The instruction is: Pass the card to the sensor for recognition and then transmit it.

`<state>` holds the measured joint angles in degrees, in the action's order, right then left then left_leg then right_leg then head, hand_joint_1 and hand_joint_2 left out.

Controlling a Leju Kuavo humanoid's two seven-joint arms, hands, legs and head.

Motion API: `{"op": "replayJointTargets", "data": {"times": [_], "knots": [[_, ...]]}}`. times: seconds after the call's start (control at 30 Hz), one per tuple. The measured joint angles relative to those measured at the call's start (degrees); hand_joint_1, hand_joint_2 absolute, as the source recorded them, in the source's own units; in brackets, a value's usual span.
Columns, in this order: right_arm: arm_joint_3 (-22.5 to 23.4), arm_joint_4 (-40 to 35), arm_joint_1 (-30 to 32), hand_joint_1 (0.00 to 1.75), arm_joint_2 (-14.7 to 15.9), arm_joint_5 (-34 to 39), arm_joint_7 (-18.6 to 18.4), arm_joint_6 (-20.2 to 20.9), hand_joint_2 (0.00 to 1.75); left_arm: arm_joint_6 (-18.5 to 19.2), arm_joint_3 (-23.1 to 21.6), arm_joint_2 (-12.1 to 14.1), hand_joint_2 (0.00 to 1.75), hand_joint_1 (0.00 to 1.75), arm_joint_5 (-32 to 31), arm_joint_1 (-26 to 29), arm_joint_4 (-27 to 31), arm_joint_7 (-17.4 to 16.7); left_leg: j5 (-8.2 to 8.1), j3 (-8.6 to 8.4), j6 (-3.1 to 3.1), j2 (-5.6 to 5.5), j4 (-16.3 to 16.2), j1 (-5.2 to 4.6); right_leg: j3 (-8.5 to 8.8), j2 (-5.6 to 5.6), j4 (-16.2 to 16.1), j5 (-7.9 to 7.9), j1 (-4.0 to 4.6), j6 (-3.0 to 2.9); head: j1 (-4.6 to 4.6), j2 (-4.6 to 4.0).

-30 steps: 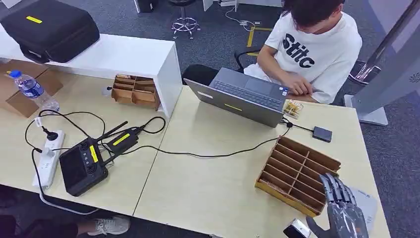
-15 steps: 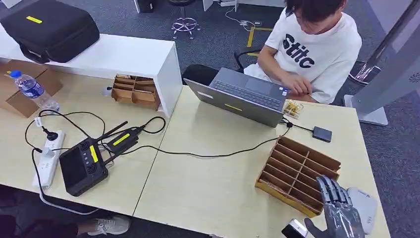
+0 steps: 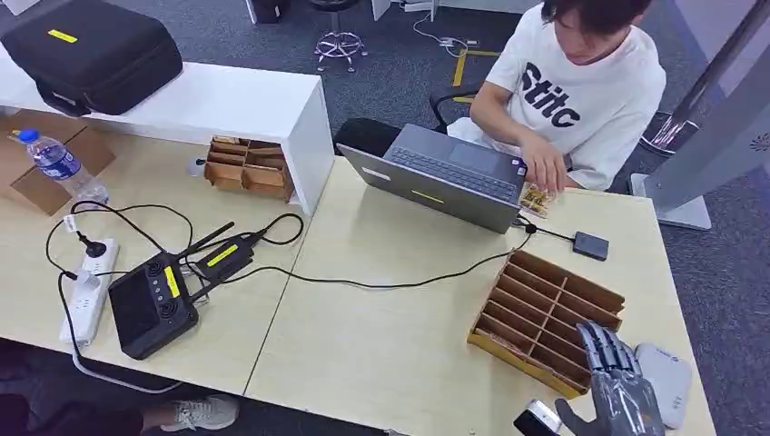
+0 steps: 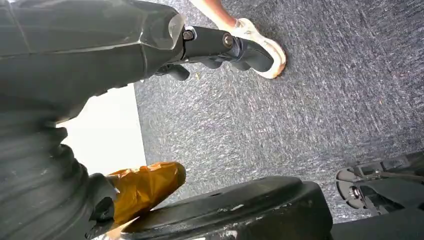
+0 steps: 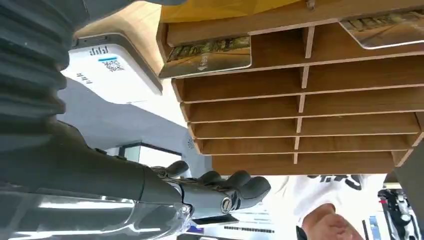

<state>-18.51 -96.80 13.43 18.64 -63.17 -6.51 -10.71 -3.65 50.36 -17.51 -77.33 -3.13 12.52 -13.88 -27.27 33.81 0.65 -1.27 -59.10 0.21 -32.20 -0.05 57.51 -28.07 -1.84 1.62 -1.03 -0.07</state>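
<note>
A wooden slotted rack lies at the right end of the table. In the right wrist view its slots hold a card at one end and a second card beside it. The white sensor lies on the table just right of the rack, and its label shows close up in the right wrist view. My right hand hovers over the rack's near right corner, fingers stretched out and holding nothing. My left hand hangs over the grey floor, holding nothing.
A person sits across the table at an open laptop, one hand on a snack packet. A cable runs from a small dark drive to a black controller. A power strip, a bottle and another rack stand at the left.
My right hand has moved slightly left, uncovering more of the white sensor. The person's hand has moved onto the snack packet.
</note>
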Motion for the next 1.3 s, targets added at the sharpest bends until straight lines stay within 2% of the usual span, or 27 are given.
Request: {"op": "replayJointTargets", "data": {"times": [0.03, 0.07, 0.1, 0.13, 0.17, 0.33, 0.4, 0.53, 1.3], "knots": [[0.0, 0.0, 0.0, 0.16, 0.0, -0.1, 0.0, 0.1, 1.75, 0.0, 0.0, 0.0, 1.75, 0.0, 0.0, 0.0, 0.0, 0.0, 0.0, 0.0, 0.0, 0.0, 0.0, 0.0, 0.0, 0.0, 0.0, 0.0, 0.0, 0.0, 0.0, 0.0], [-0.1, 0.0, 0.0, 0.91, 0.0, -0.3, 0.0, 0.2, 1.75, 0.0, 0.0, 0.0, 1.75, 0.0, 0.0, 0.0, 0.0, 0.0, 0.0, 0.0, 0.0, 0.0, 0.0, 0.0, 0.0, 0.0, 0.0, 0.0, 0.0, 0.0, 0.0, 0.0], [-0.1, 0.0, 0.0, 1.36, 0.0, -0.4, 0.1, 0.2, 1.75, 0.0, 0.0, 0.0, 1.75, 0.0, 0.0, 0.0, 0.0, 0.0, 0.0, 0.0, 0.0, 0.0, 0.0, 0.0, 0.0, 0.0, 0.0, 0.0, 0.0, 0.0, 0.0, 0.0], [-0.2, 0.0, 0.0, 1.52, 0.0, -0.4, 0.1, 0.3, 1.75, 0.0, 0.0, 0.0, 1.75, 0.0, 0.0, 0.0, 0.0, 0.0, 0.0, 0.0, 0.0, 0.0, 0.0, 0.0, 0.0, 0.0, 0.0, 0.0, 0.0, 0.0, -0.02, 0.0], [-0.2, 0.0, -0.1, 1.57, 0.0, -0.4, 0.1, 0.4, 1.75, 0.0, 0.0, 0.0, 1.75, 0.0, 0.0, 0.0, 0.0, 0.0, 0.0, 0.0, 0.0, 0.0, 0.0, 0.0, 0.0, 0.0, 0.0, 0.0, 0.0, 0.0, 0.0, 0.0], [-0.5, 0.2, -0.1, 1.62, -0.1, -0.4, 0.1, 0.8, 1.75, 0.1, 0.0, 0.0, 1.75, 0.0, -0.1, 0.0, 0.0, 0.0, 0.0, 0.0, 0.0, 0.0, 0.0, 0.0, 0.0, 0.0, 0.0, 0.0, 0.0, 0.0, 0.0, 0.0], [-0.6, 0.2, -0.1, 1.59, 0.0, -0.3, 0.1, 0.8, 1.75, 0.1, 0.0, 0.0, 1.75, 0.0, -0.2, 0.0, 0.0, 0.0, 0.0, 0.0, 0.0, 0.0, 0.0, 0.0, 0.0, 0.0, 0.0, 0.0, 0.0, 0.0, 0.0, 0.0], [-0.7, 0.2, -0.1, 1.75, 0.0, -0.2, 0.3, 0.8, 1.75, 0.1, 0.0, 0.0, 1.75, 0.0, -0.2, 0.0, 0.0, 0.0, 0.0, 0.0, 0.0, 0.0, 0.0, 0.0, 0.0, 0.0, 0.0, 0.0, 0.0, 0.0, 0.0, 0.0], [-1.4, 0.2, -0.5, 1.75, -0.1, -0.2, 0.8, 0.4, 1.75, 0.2, 0.0, 0.0, 1.75, 0.0, -0.2, 0.0, 0.0, -0.1, 0.0, 0.0, 0.0, 0.0, 0.0, 0.0, 0.01, 0.0, 0.0, 0.0, 0.0, 0.0, 0.0, 0.0]]}}
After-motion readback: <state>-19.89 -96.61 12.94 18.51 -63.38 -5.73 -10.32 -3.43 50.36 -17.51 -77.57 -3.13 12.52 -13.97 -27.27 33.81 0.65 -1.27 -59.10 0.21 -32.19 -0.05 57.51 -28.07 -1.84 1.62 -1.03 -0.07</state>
